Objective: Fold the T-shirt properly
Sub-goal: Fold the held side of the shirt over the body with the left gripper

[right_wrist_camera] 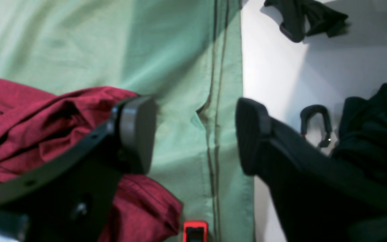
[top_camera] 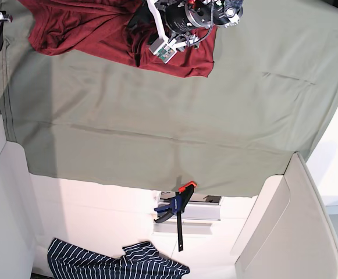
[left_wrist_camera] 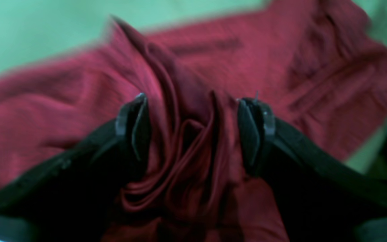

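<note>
No brand, label or writing can be read anywhere in these views. There is one T-shirt (left_wrist_camera: pixel 213 67), one sage-green cloth sheet (top_camera: pixel 157 116), one navy-and-white striped garment (top_camera: pixel 110 263) and one clamp with an orange and blue handle (top_camera: pixel 177 204).

The T-shirt is plain dark red, thin and soft, with no print. It lies crumpled on the green sheet at the top of the base view, with rumpled folds and a bunched ridge of hems.

The left gripper (left_wrist_camera: pixel 193 131) has its jaws spread apart, and a gathered bunch of red fabric stands loose in the gap between them; whether either pad touches the cloth I cannot tell. The right gripper (right_wrist_camera: pixel 195 134) is wide apart and holds nothing, with one finger (right_wrist_camera: pixel 136 131) over the edge of the red shirt and the other over the sheet's hem beside the white surface (right_wrist_camera: pixel 281 74)
</note>
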